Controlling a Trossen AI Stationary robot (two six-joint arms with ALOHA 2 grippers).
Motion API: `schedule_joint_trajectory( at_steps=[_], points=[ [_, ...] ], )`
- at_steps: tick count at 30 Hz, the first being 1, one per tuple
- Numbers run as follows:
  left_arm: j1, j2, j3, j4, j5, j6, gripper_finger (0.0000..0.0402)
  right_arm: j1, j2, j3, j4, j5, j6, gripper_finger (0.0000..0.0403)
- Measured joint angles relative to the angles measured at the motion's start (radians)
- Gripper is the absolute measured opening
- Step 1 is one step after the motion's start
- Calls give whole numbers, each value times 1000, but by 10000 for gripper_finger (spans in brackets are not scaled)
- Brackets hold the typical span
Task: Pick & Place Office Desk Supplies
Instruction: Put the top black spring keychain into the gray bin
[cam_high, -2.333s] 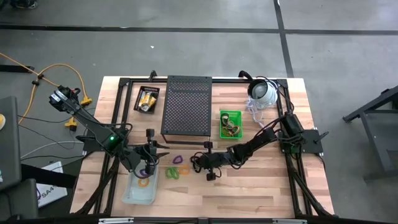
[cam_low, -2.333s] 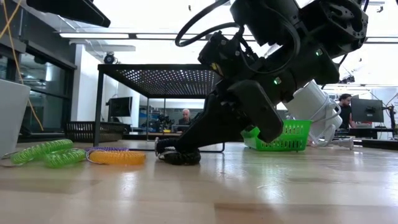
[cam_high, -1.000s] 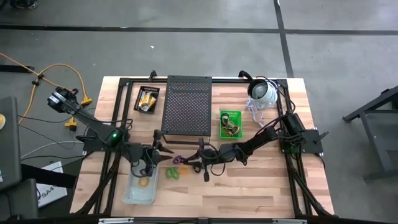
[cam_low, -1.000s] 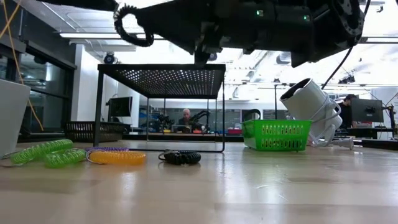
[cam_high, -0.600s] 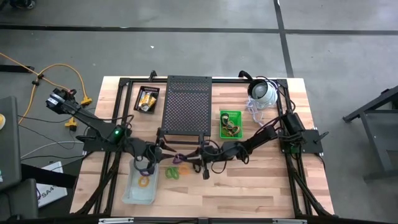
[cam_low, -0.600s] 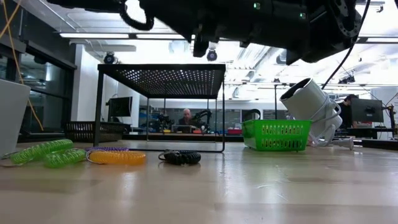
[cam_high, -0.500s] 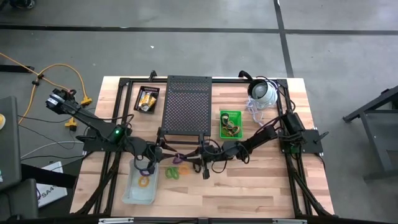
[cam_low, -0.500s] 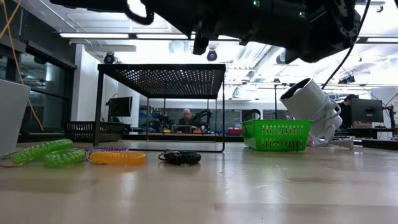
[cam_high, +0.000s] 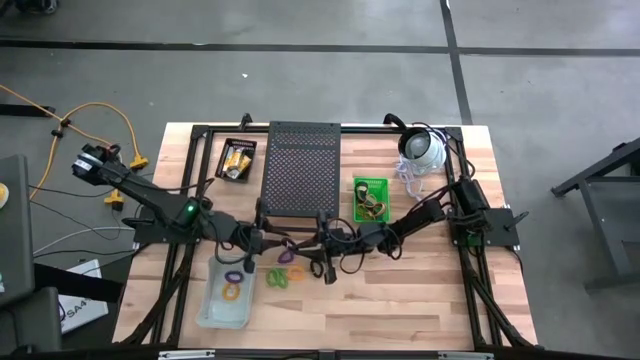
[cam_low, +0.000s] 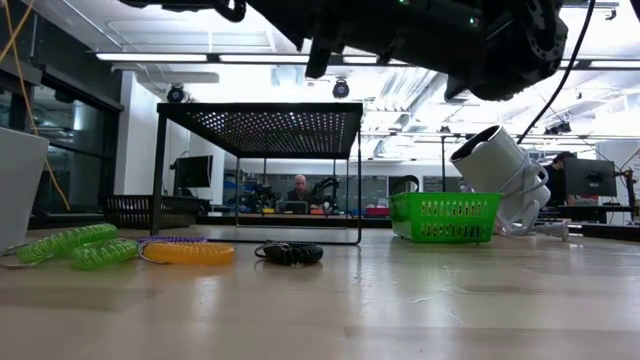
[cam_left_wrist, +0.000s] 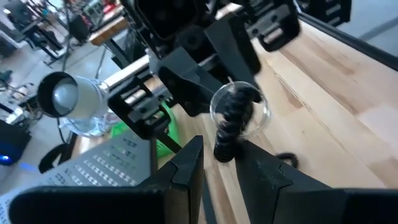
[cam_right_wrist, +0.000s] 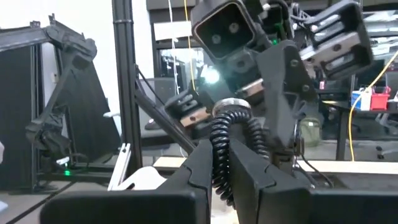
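The black coiled plastic loop (cam_right_wrist: 227, 146) hangs above mid-bench, clamped by the right gripper only, the left gripper (cam_left_wrist: 219, 154) still part open. Earlier the right gripper held it lower down. The clear plastic tray (cam_high: 207, 312) near the front-left corner holds purple and orange loops; the green basket (cam_high: 358, 210) holds rubber bands.

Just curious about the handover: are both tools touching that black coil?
Not both yet. Only the right wrist view shows its own fingers pinching the black coil; the left tool's fingers are still apart.
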Motion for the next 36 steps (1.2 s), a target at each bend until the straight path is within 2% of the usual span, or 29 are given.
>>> schedule_joint_trajectory(
  at_steps=[9, 29, 36],
  points=[
    [39, 0, 0, 73, -1, -3, 84, -6, 0, 55, -18, -16, -53, 27],
    [-5, 0, 0, 115, 18, 17, 84, -5, 0, 58, -55, 10, -53, 27],
    [-5, 0, 0, 115, 20, 17, 54, -5, 0, 58, -55, 15, -53, 27]
  ],
)
